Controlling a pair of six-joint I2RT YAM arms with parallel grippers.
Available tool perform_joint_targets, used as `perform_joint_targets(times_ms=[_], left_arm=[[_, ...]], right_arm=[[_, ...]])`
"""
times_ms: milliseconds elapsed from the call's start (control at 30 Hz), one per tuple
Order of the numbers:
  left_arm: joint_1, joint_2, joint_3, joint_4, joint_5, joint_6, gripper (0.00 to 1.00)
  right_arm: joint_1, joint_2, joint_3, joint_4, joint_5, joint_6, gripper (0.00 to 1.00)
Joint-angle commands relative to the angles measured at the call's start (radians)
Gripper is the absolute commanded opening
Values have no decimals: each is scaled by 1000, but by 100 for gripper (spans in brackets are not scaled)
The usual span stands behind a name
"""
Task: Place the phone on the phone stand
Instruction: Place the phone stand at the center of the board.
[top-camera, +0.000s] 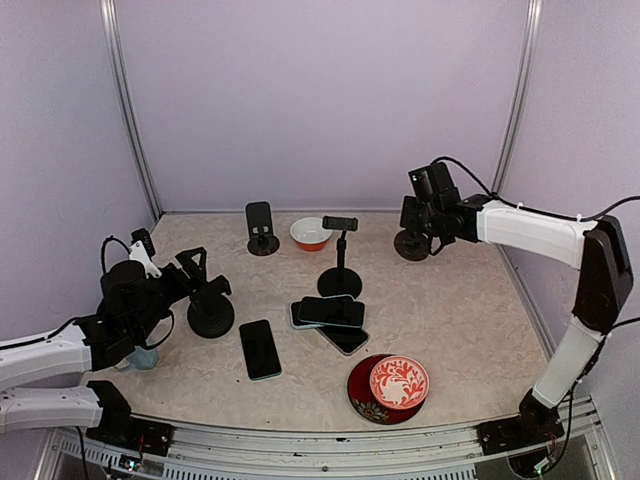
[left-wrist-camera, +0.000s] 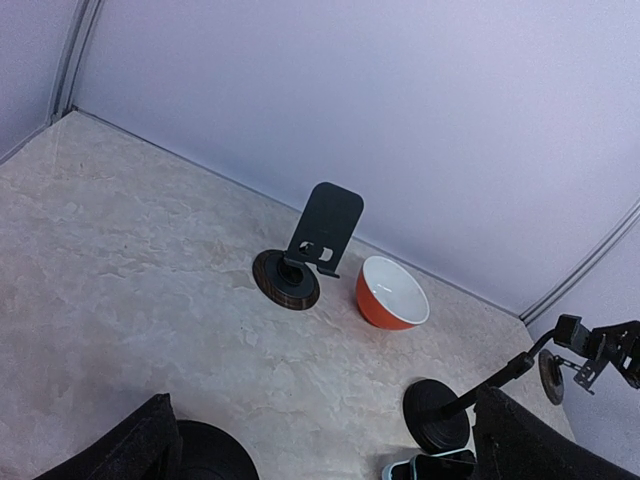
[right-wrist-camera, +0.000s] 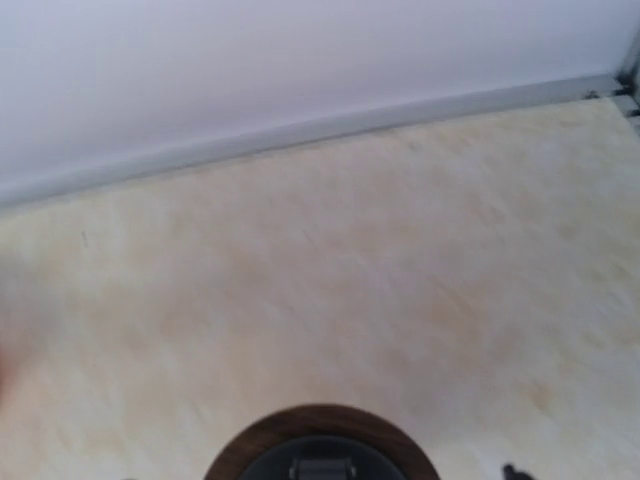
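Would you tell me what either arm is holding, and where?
Left fingers hold nothing. Right fingers sit at the top of the black round-based phone stand; grip unconfirmed.

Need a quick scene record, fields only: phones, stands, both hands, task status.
phones: lone phone; stack of phones; all lying flat
stands: back-left stand; tall clamp stand; front-left stand; back-right stand
left hand: open, empty
right hand: at back-right stand, jaw state unclear
other: orange bowl; red patterned bowl on dark plate
task status: no phone on any stand
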Motion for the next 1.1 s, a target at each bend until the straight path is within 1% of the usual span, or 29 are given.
perform_joint_targets(times_ms=[0, 167, 267, 433, 833, 933, 1067], left_arm=[[0, 38, -42, -206, -31, 65, 99], [0, 35, -41, -209, -36, 65, 99], [-1, 35, -42, -209, -37, 66, 99], [0, 30, -41, -215, -41, 66, 99], [-1, 28, -42, -214, -42, 67, 99], [0, 26, -41, -217, -44, 68, 99], [0, 22, -42, -219, -48, 68, 99]], right_arm=[[16, 201, 236, -88, 55, 56, 19], [41, 421, 507, -143, 74, 72, 18], [58, 542, 657, -186, 86, 83, 16], [79, 666, 816, -195, 88, 95, 16], [83, 801, 941, -119, 101, 67, 15], [81, 839, 992, -121, 104, 55, 17], [78, 860, 1000, -95, 92, 27, 19]])
